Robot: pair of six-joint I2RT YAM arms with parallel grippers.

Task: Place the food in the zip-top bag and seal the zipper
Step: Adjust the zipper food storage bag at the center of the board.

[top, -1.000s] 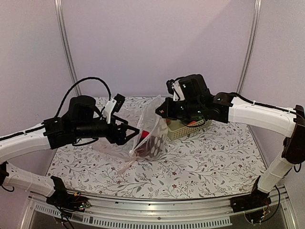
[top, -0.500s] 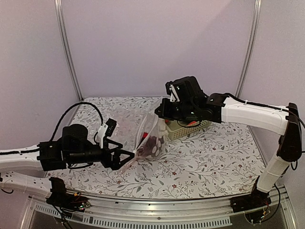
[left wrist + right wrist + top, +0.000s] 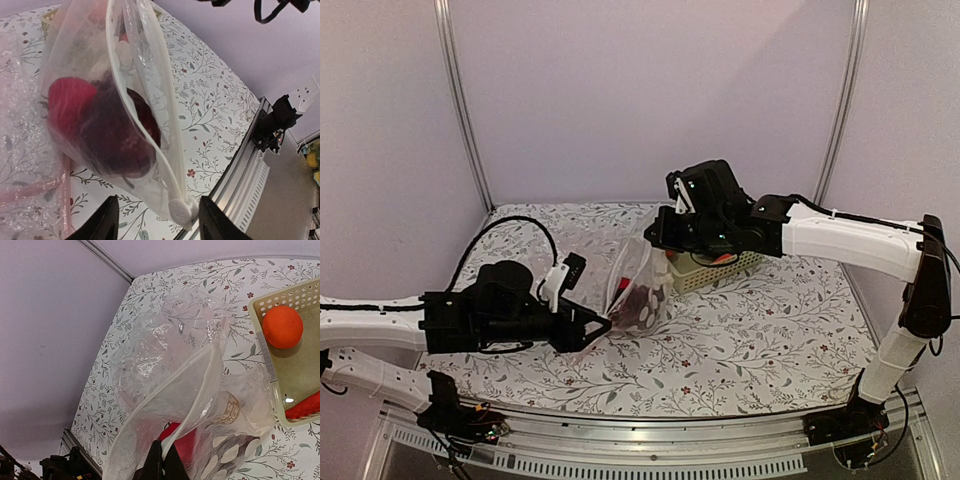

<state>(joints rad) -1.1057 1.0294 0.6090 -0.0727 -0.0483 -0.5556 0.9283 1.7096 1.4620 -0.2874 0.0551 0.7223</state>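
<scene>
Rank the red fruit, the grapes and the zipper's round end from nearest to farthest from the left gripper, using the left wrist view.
1. zipper's round end, between the fingers of the left gripper.
2. grapes, just above, inside the zip-top bag.
3. red fruit, beyond them, upper left.

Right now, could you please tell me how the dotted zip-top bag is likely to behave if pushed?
Probably floppy: the zip-top bag hangs crumpled where the right gripper pinches its zipper. Likely bottom-heavy, as the grapes and red fruit sag low inside. A push would probably dent or swing it, not slide it.
</scene>
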